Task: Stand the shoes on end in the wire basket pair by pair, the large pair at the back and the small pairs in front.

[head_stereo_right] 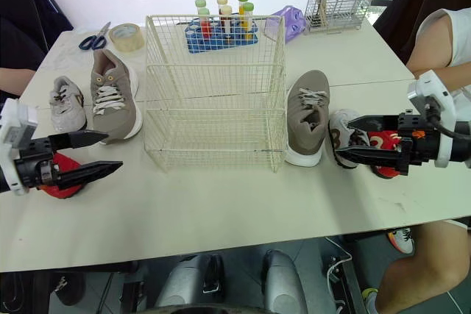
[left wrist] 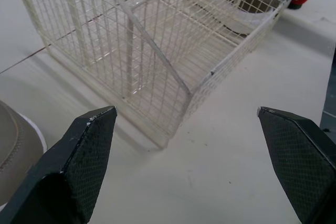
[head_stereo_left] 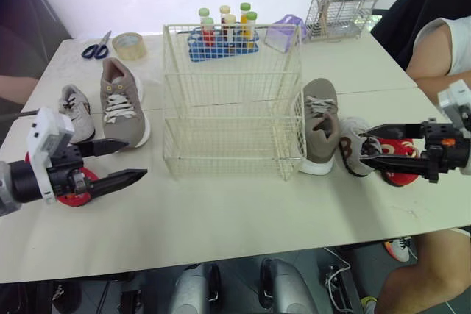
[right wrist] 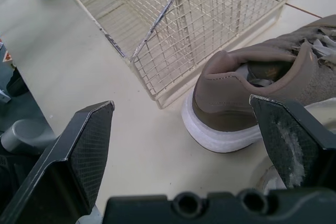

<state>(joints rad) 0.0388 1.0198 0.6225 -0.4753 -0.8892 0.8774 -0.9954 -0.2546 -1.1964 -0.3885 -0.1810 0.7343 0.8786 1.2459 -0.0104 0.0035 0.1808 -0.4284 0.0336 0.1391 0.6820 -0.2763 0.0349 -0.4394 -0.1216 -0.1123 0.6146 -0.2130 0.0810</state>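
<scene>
The empty cream wire basket (head_stereo_left: pixel 232 101) stands mid-table. Left of it lie a large taupe shoe (head_stereo_left: pixel 121 104), a small grey shoe (head_stereo_left: pixel 76 112) and a small red shoe (head_stereo_left: pixel 73 185). My left gripper (head_stereo_left: pixel 136 159) hovers open over the red shoe, pointing toward the basket (left wrist: pixel 157 51), nothing between its fingers. Right of the basket lie the other large taupe shoe (head_stereo_left: pixel 321 126), a small white shoe (head_stereo_left: pixel 355 145) and a red shoe (head_stereo_left: pixel 401 159). My right gripper (head_stereo_left: pixel 366 146) is open just above the white shoe, with the taupe shoe's heel (right wrist: pixel 247 98) ahead of it.
Along the table's back edge sit scissors (head_stereo_left: pixel 96 48), a tape roll (head_stereo_left: pixel 129 44), a blue rack of bottles (head_stereo_left: pixel 224 34), a purple container (head_stereo_left: pixel 285 32) and a wire utensil holder (head_stereo_left: pixel 341 11). A person (head_stereo_left: pixel 441 42) sits at the right; another arm (head_stereo_left: pixel 15 86) rests at the left.
</scene>
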